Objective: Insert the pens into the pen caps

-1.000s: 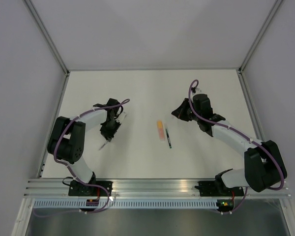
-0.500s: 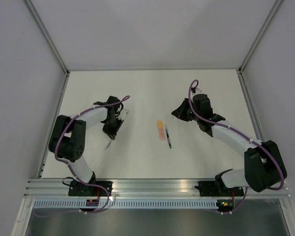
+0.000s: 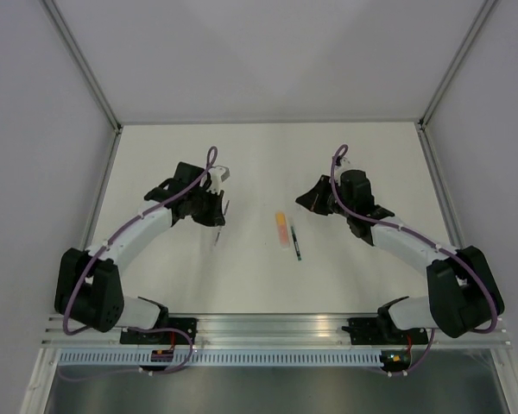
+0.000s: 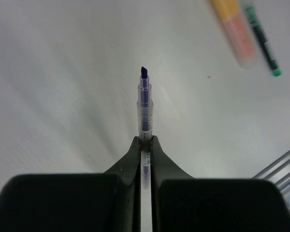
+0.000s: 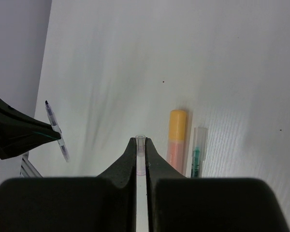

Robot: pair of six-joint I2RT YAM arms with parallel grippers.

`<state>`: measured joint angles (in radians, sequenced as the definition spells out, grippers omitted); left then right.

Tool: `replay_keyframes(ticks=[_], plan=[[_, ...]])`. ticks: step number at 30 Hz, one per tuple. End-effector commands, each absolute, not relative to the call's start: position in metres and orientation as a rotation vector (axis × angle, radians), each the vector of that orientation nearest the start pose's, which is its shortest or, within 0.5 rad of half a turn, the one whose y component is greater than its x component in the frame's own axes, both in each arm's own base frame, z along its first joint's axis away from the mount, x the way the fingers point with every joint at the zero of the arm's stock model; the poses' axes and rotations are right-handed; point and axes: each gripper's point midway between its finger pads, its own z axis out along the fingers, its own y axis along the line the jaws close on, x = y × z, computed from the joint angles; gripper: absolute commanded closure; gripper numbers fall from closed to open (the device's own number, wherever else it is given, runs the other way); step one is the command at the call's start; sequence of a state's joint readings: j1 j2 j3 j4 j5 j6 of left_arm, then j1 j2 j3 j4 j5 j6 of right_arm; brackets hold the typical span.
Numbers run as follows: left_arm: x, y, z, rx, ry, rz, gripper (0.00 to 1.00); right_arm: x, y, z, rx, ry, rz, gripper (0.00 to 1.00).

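My left gripper (image 4: 145,140) is shut on a pale clear pen (image 4: 144,101) whose dark purple tip points away from the jaws, above the table. In the top view this gripper (image 3: 217,211) hangs left of centre. My right gripper (image 5: 140,143) is shut on a small clear pen cap (image 5: 140,138), its open end facing forward toward the held pen (image 5: 55,130). An orange-pink pen (image 5: 176,140) with a yellow-orange cap on it lies on the table beside a dark green pen (image 5: 198,152) under a clear cap. Both lie mid-table between the arms, the orange-pink pen (image 3: 281,228) left of the green one (image 3: 296,243).
The white table (image 3: 259,164) is walled by grey panels at the back and sides. An aluminium rail (image 3: 276,328) carrying both arm bases runs along the near edge. The right gripper (image 3: 306,200) hovers just right of the two lying pens.
My left gripper has shut on the pale pen, lifted it off the table and swung toward the centre. The right arm has barely moved.
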<state>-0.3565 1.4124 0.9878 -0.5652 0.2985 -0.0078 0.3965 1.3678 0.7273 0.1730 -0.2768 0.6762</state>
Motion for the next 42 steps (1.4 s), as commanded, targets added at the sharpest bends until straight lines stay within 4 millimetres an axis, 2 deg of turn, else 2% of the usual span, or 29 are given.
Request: replay_keyframes(ticks=[1,2,3,4,5,7,8,10,13,18,20,22,25,28,32,37,42], plan=[[0.284,-0.206,0.142,0.522,2.313,-0.792,0.98,0.339,0.233,0.188,0.019,1.957,1.046,1.00],[0.272,-0.218,0.152,0.554,2.257,-0.894,0.98,0.335,0.235,0.191,-0.001,1.943,1.076,1.00],[0.268,-0.225,0.160,0.524,2.228,-0.956,0.98,0.334,0.237,0.197,-0.012,1.918,1.092,1.00],[0.274,-0.235,0.176,0.534,2.120,-1.000,0.98,0.333,0.238,0.212,-0.029,1.863,1.116,1.00],[0.260,-0.244,0.176,0.564,2.089,-1.074,0.98,0.332,0.239,0.219,-0.041,1.837,1.128,1.00],[0.258,-0.256,0.206,0.570,1.935,-1.155,0.98,0.328,0.242,0.237,-0.080,1.778,1.155,1.00],[0.248,-0.262,0.205,0.599,1.915,-1.201,0.98,0.327,0.243,0.245,-0.092,1.757,1.165,1.00],[0.243,-0.268,0.220,0.622,1.838,-1.228,0.98,0.324,0.241,0.261,-0.095,1.695,1.176,1.00],[0.230,-0.276,0.221,0.661,1.791,-1.275,0.98,0.320,0.244,0.283,-0.101,1.610,1.216,1.00],[0.214,-0.283,0.221,0.705,1.665,-1.316,0.98,0.308,0.262,0.312,-0.180,1.520,1.282,1.00],[0.208,-0.281,0.217,0.708,1.637,-1.322,0.98,0.302,0.267,0.318,-0.191,1.498,1.304,1.00],[0.204,-0.280,0.224,0.701,1.599,-1.340,0.98,0.296,0.273,0.326,-0.221,1.467,1.321,1.00],[0.192,-0.281,0.236,0.716,1.524,-1.393,0.98,0.279,0.286,0.335,-0.278,1.423,1.360,1.00],[0.183,-0.279,0.233,0.718,1.493,-1.418,0.98,0.257,0.307,0.339,-0.345,1.400,1.426,1.00],[0.174,-0.275,0.239,0.736,1.457,-1.432,0.98,0.235,0.322,0.346,-0.407,1.334,1.451,1.00],[0.168,-0.272,0.243,0.730,1.433,-1.435,0.98,0.226,0.324,0.350,-0.415,1.298,1.468,1.00],[0.166,-0.271,0.246,0.734,1.422,-1.442,0.98,0.223,0.326,0.341,-0.442,1.311,1.454,1.00]])
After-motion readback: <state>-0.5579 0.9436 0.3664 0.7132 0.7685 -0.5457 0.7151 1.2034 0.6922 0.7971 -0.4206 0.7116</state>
